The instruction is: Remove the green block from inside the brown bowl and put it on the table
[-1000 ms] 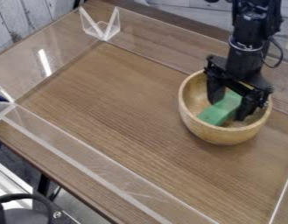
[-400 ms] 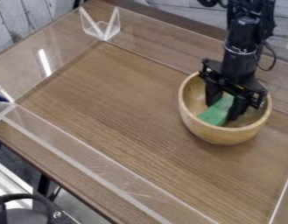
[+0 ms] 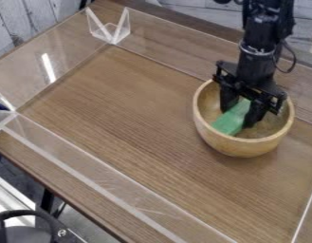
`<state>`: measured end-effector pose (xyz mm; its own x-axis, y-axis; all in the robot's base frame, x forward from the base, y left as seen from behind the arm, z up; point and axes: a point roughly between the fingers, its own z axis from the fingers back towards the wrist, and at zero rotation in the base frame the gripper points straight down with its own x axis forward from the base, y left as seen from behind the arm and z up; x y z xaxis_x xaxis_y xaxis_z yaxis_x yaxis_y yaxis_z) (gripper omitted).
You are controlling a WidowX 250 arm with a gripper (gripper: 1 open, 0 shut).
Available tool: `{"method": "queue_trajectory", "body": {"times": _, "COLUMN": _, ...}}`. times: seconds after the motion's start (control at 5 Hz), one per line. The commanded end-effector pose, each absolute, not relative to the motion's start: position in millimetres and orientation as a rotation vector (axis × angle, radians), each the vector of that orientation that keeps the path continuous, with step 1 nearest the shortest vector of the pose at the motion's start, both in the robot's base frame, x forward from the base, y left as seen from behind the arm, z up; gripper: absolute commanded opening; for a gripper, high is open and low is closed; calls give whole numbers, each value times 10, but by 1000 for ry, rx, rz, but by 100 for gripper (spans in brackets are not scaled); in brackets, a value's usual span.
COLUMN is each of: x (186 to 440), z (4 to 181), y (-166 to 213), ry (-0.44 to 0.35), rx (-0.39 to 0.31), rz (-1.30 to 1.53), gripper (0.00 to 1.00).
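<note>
The brown bowl (image 3: 229, 140) sits at the right side of the table (image 3: 120, 123). Inside it lies the green block (image 3: 230, 121), tilted with its upper end between the black fingers. My gripper (image 3: 249, 111) reaches straight down into the bowl from above and is shut on the green block. The block's top part is hidden by the fingers.
Low clear acrylic walls (image 3: 45, 65) border the tabletop, with a clear corner bracket (image 3: 109, 26) at the back left. The wood surface stretches left of the bowl. The table's front edge runs along the bottom left.
The fingers were already around the green block and are now shut on it. The arm and block have risen slightly within the bowl.
</note>
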<state>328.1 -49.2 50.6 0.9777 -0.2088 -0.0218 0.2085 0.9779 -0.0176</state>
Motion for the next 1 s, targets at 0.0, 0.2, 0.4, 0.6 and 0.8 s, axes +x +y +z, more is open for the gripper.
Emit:
{"method": "queue_trajectory", "body": {"times": 0.0, "x": 3378, "z": 941, "y": -453, "ry": -98, "rx": -21, "rz": -199, "gripper": 0}}
{"method": "queue_trajectory", "body": {"times": 0.2, "x": 3335, "z": 1197, "y": -349, "ry": -148, "rx": -15, "rz": -175, "gripper": 0}}
{"method": "queue_trajectory", "body": {"times": 0.4, "x": 3281, "z": 1393, "y": -141, "ry": -176, "rx": -7, "rz": -134, "gripper": 0}}
{"method": "queue_trajectory", "body": {"times": 0.6, "x": 3201, "z": 1476, "y": 213, "ry": -176, "rx": 5, "rz": -68, "gripper": 0}}
{"method": "queue_trajectory", "body": {"times": 0.8, "x": 3087, "z": 1410, "y": 561, "ry": -161, "rx": 17, "rz": -24, "gripper": 0}}
